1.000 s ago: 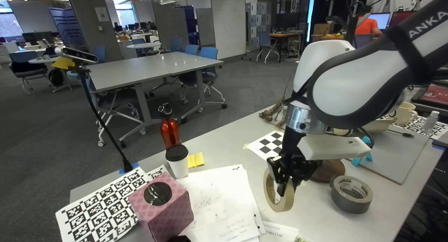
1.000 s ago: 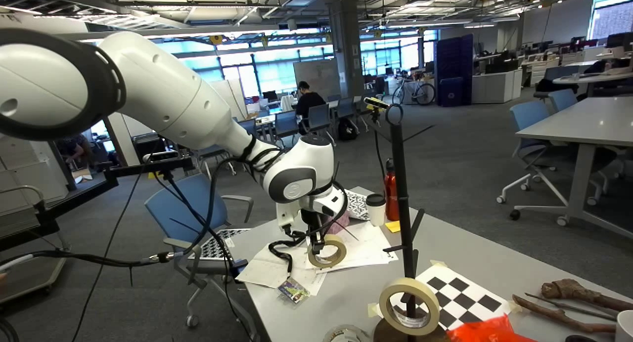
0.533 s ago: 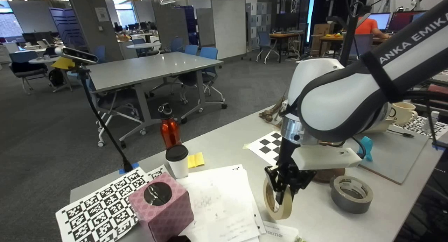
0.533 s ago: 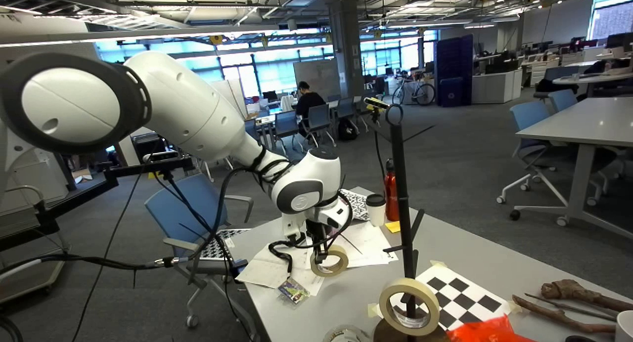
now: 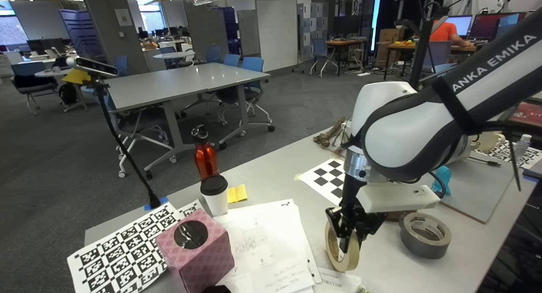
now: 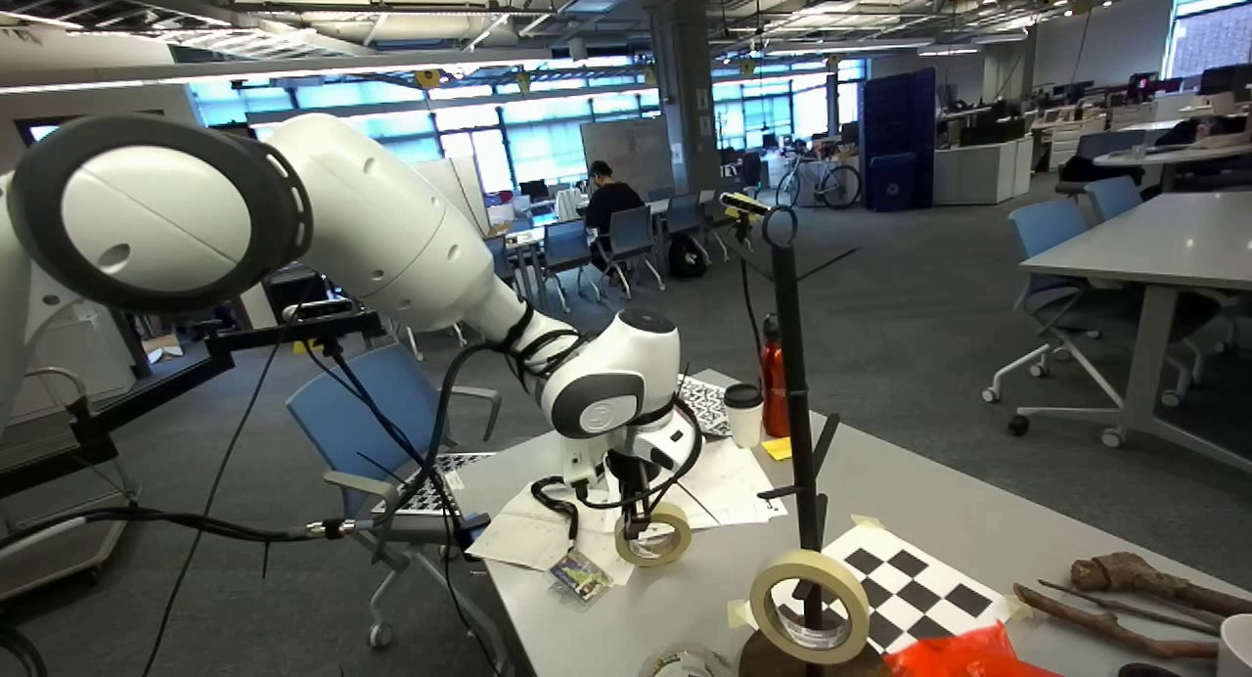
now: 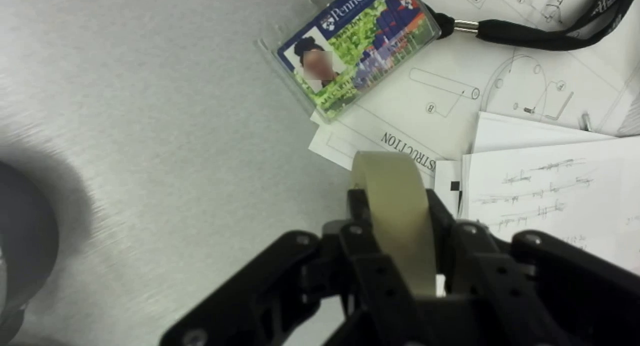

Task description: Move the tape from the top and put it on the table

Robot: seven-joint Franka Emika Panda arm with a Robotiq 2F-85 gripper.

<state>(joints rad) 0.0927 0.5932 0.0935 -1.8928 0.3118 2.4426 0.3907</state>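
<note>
The tape, a cream roll (image 5: 353, 254), stands on its edge between my gripper's fingers in both exterior views (image 6: 653, 559). My gripper (image 7: 400, 206) is opening around the tape (image 7: 394, 168), one finger inside the ring and one outside. The roll is at or very near the table (image 5: 394, 276); I cannot tell whether it touches. The dark pole stand (image 6: 794, 364) rises well apart from the gripper, and nothing hangs on its upper peg (image 6: 827, 263). The table also shows in the wrist view (image 7: 175, 111).
A second cream roll (image 6: 858, 609) hangs low on the stand. A grey tape roll (image 5: 425, 242) lies beside the gripper. An ID badge (image 7: 360, 46), papers (image 5: 262, 242), a pink tissue box (image 5: 207, 255), a cup (image 5: 217, 202) and a checkerboard sheet (image 6: 905, 584) are on the table.
My gripper has moved down with the tape in it, bringing the roll closer to the tabletop. In the last half second it also shifted slightly sideways. The other objects have not moved.
</note>
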